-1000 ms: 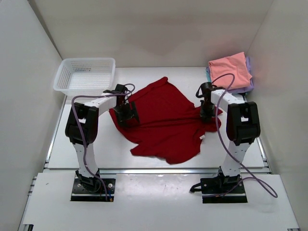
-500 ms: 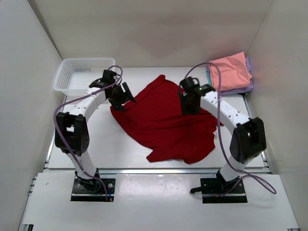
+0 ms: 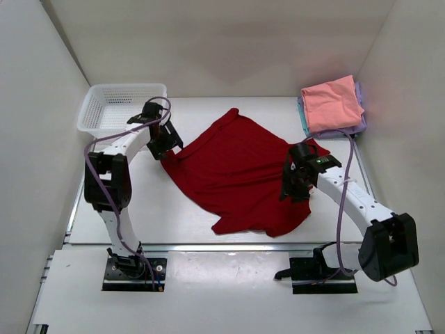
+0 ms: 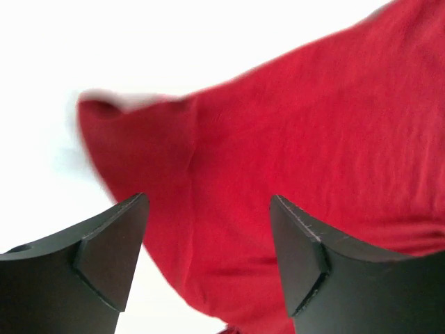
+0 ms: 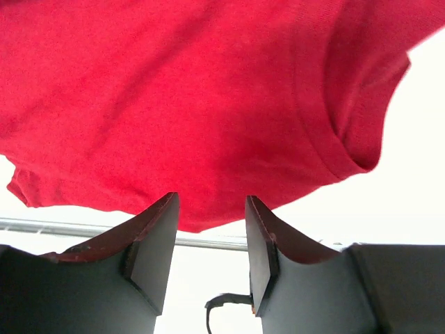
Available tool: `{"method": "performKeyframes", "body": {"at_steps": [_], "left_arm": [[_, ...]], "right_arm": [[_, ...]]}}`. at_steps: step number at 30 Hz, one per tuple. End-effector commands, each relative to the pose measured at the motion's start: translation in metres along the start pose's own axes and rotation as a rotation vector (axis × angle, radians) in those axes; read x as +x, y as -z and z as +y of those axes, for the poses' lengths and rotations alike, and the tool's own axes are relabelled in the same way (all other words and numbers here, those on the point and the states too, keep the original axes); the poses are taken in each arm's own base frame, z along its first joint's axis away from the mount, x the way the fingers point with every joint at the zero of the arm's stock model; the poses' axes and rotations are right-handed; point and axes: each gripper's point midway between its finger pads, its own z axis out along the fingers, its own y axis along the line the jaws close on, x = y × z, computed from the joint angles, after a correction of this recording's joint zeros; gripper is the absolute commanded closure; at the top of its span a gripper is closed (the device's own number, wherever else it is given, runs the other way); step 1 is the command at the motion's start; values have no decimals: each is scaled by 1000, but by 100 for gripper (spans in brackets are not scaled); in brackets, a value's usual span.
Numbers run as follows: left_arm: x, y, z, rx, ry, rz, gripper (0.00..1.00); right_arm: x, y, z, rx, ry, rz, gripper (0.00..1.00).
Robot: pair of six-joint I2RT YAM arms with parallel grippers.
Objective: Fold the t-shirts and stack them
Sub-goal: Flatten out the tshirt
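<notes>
left gripper (image 3: 165, 144): is hanging over the left edge of the dark red t-shirt (image 3: 236, 174), jaws standing wide apart and gripping nothing. In the wrist view its fingers (image 4: 111, 254) are framing a seamed corner of the cloth with bare table beside it. Whether the tips are touching the cloth cannot be told.
right gripper (image 3: 295, 186): is hovering over the shirt's right side, jaws parted by a moderate gap with nothing pinched between them. Its fingers (image 5: 149, 254) are pointing at red cloth and a hemmed sleeve opening.
dark red t-shirt: is lying rumpled and unfolded on the middle of the table (image 3: 132, 209), one corner pointing toward the far edge and the near hem bunching close to the front edge.
folded stack: is sitting in the far right corner, near the red shirt's right corner. The salmon pink t-shirt (image 3: 332, 102) is lying on top, the lavender t-shirt (image 3: 359, 124) is showing beneath it, and the teal t-shirt (image 3: 300, 113) is peeking out as a sliver on the left.
white mesh basket (image 3: 124, 127): is standing in the far left corner, just beyond the left gripper.
</notes>
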Motion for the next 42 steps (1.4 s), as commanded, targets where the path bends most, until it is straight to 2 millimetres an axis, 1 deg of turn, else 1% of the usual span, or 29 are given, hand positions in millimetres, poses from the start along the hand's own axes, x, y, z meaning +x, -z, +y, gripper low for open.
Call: {"method": "performKeyframes", "body": {"at_steps": [1,2,3,4,7,8,9,12,17,19,20,21,22,23,25,26,27,29,30,31,32,33,35,36,38,39,40,41,42], "left_arm": [[-27,-5,-15,-30,-46,-75,21],[-31,-5,-16,-50,-48,-80,27],[-29,-11,-18,-57,-60,-64,37],[-25,-16,-14,-90,-67,-50,43],[-28,-21,-5,-152,-76,-66,45],[-29,-23,3,-183,-73,-62,44],[-27,-25,2,-194,-89,-61,44],[-24,-35,13,-236,-105,-34,40],[-21,-41,20,-309,-155,-24,41],[-26,-39,20,-335,-173,-38,43],[-25,-41,20,-340,-184,-33,48],[-21,-44,24,-355,-186,-20,57],[-24,-42,22,-355,-187,-29,75],[-25,-42,24,-361,-179,-25,85],[-26,-42,22,-363,-182,-22,100],[-25,-39,18,-355,-184,-10,100],[-27,-33,17,-358,-179,-15,100],[-28,-23,7,-326,-176,-15,100],[-31,-11,4,-315,-169,-31,100],[-34,-2,-5,-277,-161,-50,100],[-30,1,-5,-269,-160,-48,100],[-31,11,-6,-247,-156,-66,100],[-28,20,-10,-205,-146,-69,100],[-25,25,-5,-202,-131,-67,100],[-19,34,-6,-171,-112,-72,100],[-13,34,3,-186,-107,-55,100],[-14,41,3,-175,-101,-69,100],[-10,46,8,-175,-100,-69,100],[-7,47,16,-186,-89,-63,100]], "right_arm": [[3,4,-6,-15,-38,-13,59],[2,3,-10,-15,-40,-18,59],[4,4,-12,-14,-51,-11,60],[4,2,-16,-2,-59,-11,59],[8,2,-17,-19,-81,-7,59],[7,4,-17,-20,-83,-14,59],[8,3,-17,-23,-83,-14,59],[9,2,-22,-18,-107,-10,60],[14,-1,-27,8,-115,4,60],[19,-3,-35,41,-132,20,59],[25,-4,-39,70,-140,40,58],[27,-5,-40,74,-148,41,58],[31,-6,-47,113,-158,56,56],[34,-6,-51,134,-184,66,51],[36,-8,-64,194,-213,71,45],[39,-11,-72,215,-254,97,41],[42,-13,-76,225,-272,109,41],[51,-20,-85,267,-284,149,45],[51,-24,-87,278,-282,160,45],[53,-28,-88,287,-282,170,45],[56,-33,-89,305,-268,189,44],[56,-40,-89,315,-252,204,42],[48,-47,-86,317,-236,208,40],[50,-53,-83,316,-221,230,38],[32,-59,-71,287,-192,195,48],[26,-62,-69,292,-178,196,67],[24,-66,-69,302,-171,210,94],[12,-65,-64,300,-160,193,100],[-1,-65,-62,312,-150,185,100]]}}
